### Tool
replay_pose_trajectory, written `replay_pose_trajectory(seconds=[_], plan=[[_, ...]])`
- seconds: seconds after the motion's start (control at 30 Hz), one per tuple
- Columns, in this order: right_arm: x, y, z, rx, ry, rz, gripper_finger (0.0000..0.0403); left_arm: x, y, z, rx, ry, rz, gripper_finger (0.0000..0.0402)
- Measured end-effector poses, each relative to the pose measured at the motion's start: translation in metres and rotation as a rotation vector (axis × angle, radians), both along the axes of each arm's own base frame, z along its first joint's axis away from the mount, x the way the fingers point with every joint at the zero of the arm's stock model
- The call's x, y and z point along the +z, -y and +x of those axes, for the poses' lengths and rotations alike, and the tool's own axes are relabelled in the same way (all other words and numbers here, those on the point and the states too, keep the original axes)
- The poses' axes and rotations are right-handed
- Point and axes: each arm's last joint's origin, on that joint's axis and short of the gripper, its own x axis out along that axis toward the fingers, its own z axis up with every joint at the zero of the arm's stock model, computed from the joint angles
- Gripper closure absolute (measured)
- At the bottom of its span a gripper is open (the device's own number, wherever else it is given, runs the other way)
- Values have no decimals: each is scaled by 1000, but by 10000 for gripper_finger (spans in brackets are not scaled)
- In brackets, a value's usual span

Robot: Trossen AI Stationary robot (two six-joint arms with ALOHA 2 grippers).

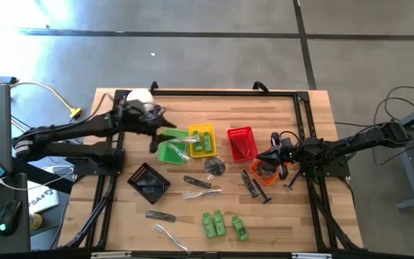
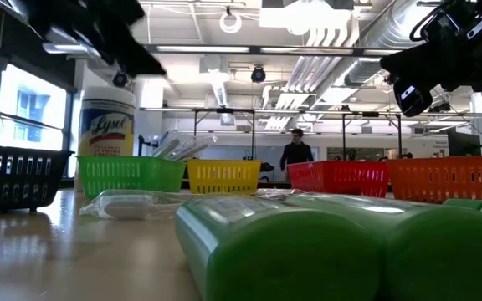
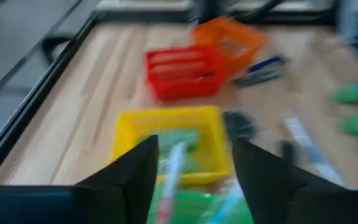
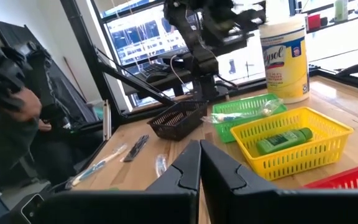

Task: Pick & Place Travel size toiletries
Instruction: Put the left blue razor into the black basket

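Green basket (image 1: 171,150) sits between yellow basket (image 1: 202,140) and white jar (image 1: 139,96).

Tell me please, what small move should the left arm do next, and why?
Probably lift away: the left gripper moves half open over the green basket, where a clear-wrapped stick already lies, so that drop looks done. More wrapped sticks wait on the table.

The whole left wrist view is smeared – the green items (image 3: 352,109) at the right edge are shapeless blobs, and the clear-wrapped stick (image 3: 171,177) shows between the tool's fingers (image 3: 138,171). In the low view, the green tubes (image 2: 341,251) are cut off at the bottom and right edges – what lies behind them is hidden.
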Motion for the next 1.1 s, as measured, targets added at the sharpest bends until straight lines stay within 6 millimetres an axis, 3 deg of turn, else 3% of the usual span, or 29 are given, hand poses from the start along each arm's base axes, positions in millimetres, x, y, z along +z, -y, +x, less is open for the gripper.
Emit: replay_pose_trajectory(seconds=[0.2, 0.3, 0.43, 0.73, 0.97, 1.1], plan=[[-1, 0, 0, 0, -9, -1, 401, 33, 41, -40, -186, 206, 106, 343], [-1, 0, 0, -2, -9, -1, 401, 27, 51, -62, -240, 313, 170, 391], [-1, 0, 0, -4, -9, -3, 401, -3, 54, -76, -187, 390, 200, 389], [-1, 2, 0, -54, -5, -21, 401, -70, 53, -74, -131, 392, 166, 401], [-1, 2, 0, -57, -5, -21, 401, -102, 53, -72, -119, 333, 106, 401], [-2, 1, 0, -51, -15, -15, 401, -106, 52, -72, -103, 340, 86, 401]])
